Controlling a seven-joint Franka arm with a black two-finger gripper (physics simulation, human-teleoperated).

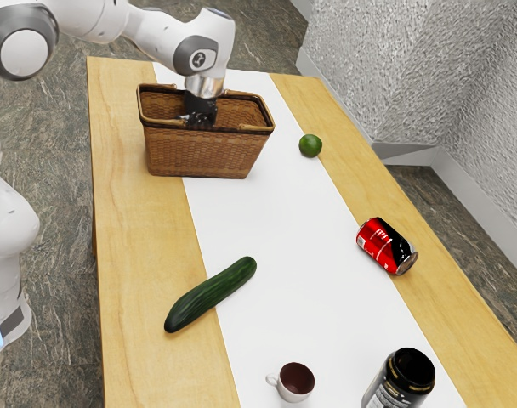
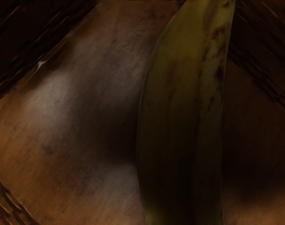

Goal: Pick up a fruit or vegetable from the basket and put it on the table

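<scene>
Under you is a grey stone-look floor, with rough pale walls at the exterior view's right, and a wooden table (image 1: 131,246) with a white strip (image 1: 280,221) running lengthwise. From the left, your arm (image 1: 161,36) reaches over the wicker basket (image 1: 195,155) near the table's far edge, and your end effector (image 1: 201,112) is down inside it; whether it is wide, narrow or holding something, you can't make out. The wrist view shows you a dark-spotted yellow banana (image 2: 184,112) in the basket, close under the hand. Next, a cucumber (image 1: 211,295) lies slanted across the strip's left border. Rightward come a cup (image 1: 295,382) with a dark brown inside, a green lime (image 1: 310,145) toward the table's far right corner, a red-and-black can (image 1: 384,246) on its side near the right edge, and a dark jar (image 1: 400,381).
</scene>
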